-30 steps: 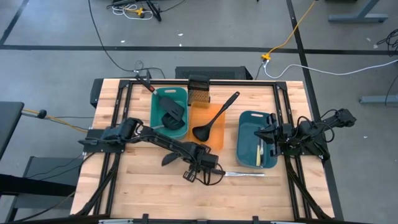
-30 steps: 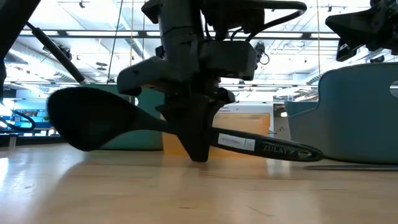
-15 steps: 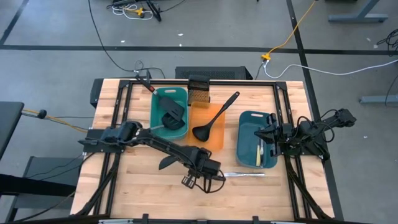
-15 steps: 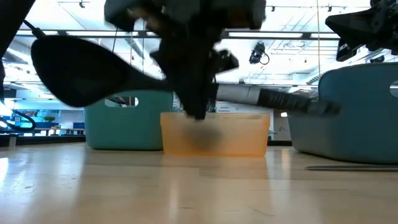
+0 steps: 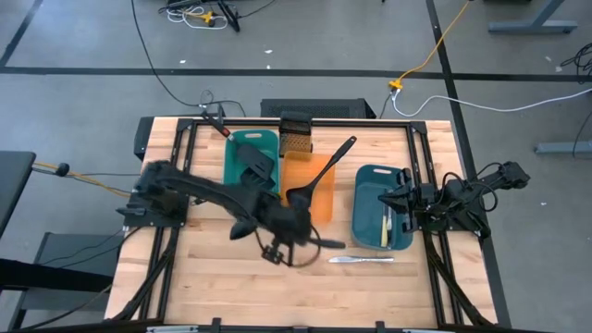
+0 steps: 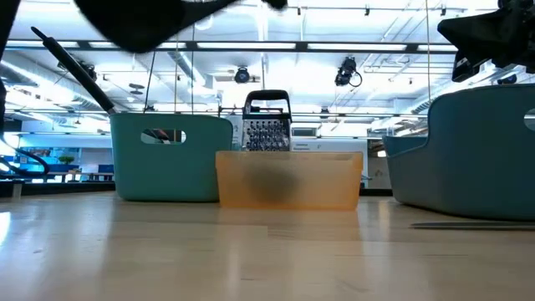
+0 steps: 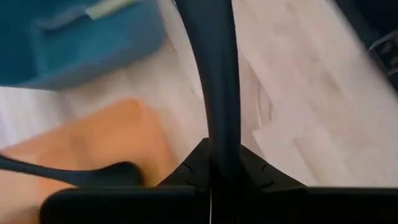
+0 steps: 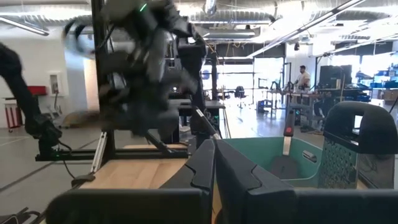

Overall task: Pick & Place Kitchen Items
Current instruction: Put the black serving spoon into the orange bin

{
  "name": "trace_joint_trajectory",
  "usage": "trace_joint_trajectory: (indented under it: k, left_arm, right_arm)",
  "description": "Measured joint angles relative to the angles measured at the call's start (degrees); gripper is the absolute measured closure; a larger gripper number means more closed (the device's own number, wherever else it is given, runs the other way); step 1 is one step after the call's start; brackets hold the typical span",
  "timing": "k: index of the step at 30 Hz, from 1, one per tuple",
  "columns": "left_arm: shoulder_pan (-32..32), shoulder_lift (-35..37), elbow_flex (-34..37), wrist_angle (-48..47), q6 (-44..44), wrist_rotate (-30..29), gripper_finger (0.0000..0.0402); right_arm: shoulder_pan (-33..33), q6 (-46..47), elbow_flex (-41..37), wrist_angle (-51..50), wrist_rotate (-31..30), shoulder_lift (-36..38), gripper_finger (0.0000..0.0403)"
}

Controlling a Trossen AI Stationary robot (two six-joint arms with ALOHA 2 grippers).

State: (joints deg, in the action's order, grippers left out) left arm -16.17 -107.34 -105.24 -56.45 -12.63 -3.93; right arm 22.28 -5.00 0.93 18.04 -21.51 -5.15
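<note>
A black ladle [image 5: 242, 228] hangs in the air over the table's middle, and my left gripper [image 5: 283, 233] is shut on it. Its bowl shows blurred at the top of the low view [image 6: 142, 17]. A second black ladle [image 5: 319, 174] lies on the orange tray [image 5: 324, 208], its handle pointing to the far right. A black-headed spatula [image 5: 255, 164] rests in the teal tray [image 5: 233, 176]. A silvery cutlery piece [image 5: 361, 260] lies flat on the wood. My right gripper [image 8: 214, 168] waits shut above the blue tray [image 5: 375, 185], which holds a pale-yellow piece [image 5: 386, 228]. My left gripper pinches the ladle's handle [image 7: 219, 134] between its two fingers, roughly at mid-length. The fingers come slanting down from above and lie across the handle. The ladle is lifted clear of the table and roughly level, bowl toward the left, handle end [image 5: 333, 245] toward the right.
A box grater stands behind the orange tray at the far edge. The three trays sit side by side across the table's middle. Bare wood lies along the near edge [image 5: 231, 296].
My left gripper has risen quickly and stays shut on the ladle. The ladle, low over the wood a second ago, now hangs well clear, its bowl at the top of the low view.
</note>
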Motion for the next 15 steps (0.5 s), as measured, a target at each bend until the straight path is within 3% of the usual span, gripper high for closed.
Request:
trace_joint_trajectory:
  k: [5, 9, 15]
  left_arm:
    - [4.6, 12.5, 9.1, 9.1, 0.2, 4.2, 0.0368]
    - [9.6, 24.7, 21.6, 20.0, 3.5, 7.1, 0.0368]
    - [14.5, 42.0, 39.8, 31.3, 9.5, 6.9, 0.0368]
  right_arm:
    - [0.0, 0.0, 0.0, 0.0, 0.0, 0.0, 0.0378]
    - [0.0, 0.0, 0.0, 0.0, 0.0, 0.0, 0.0378]
    - [0.0, 0.0, 0.0, 0.0, -0.1, 0.0, 0.0378]
